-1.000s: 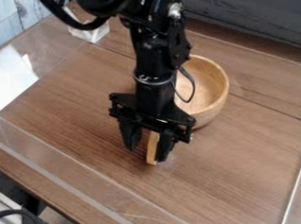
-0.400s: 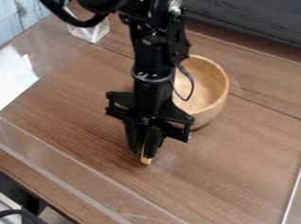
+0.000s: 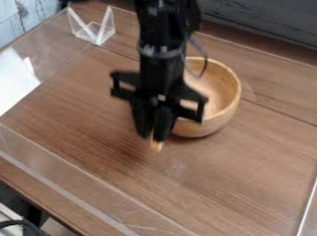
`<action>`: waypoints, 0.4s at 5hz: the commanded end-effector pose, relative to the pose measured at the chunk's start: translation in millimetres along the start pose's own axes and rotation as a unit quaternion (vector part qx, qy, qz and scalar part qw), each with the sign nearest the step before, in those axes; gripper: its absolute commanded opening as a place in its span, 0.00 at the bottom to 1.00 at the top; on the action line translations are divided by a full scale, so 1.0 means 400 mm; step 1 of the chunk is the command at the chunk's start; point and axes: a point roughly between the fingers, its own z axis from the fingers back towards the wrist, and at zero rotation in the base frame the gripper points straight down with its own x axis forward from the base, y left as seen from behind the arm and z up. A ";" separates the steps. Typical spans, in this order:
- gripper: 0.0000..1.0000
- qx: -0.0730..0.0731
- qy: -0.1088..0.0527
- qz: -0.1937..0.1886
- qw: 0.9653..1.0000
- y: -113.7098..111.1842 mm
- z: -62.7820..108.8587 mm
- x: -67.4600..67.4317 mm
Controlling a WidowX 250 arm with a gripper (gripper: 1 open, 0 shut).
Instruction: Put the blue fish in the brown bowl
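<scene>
My gripper (image 3: 155, 137) points straight down over the wooden table, just left of the brown bowl (image 3: 216, 99). Its fingers are shut on the blue fish (image 3: 155, 144), of which only a tan end shows below the fingertips; the blue face is hidden between them. The fish hangs a little above the table surface. The round light-brown wooden bowl stands behind and to the right of the gripper, partly covered by the arm, and the part of its inside that shows holds nothing.
A clear plastic stand (image 3: 93, 25) sits at the back left. White paper (image 3: 10, 80) lies at the left edge. A transparent sheet (image 3: 72, 209) covers the table's front. A dark wall runs along the back.
The fingers closed on the fish, then the gripper rose, lifting the fish off the table. The bowl has not moved.
</scene>
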 end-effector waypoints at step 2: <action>0.00 -0.013 -0.078 0.000 0.997 -0.010 0.128 0.079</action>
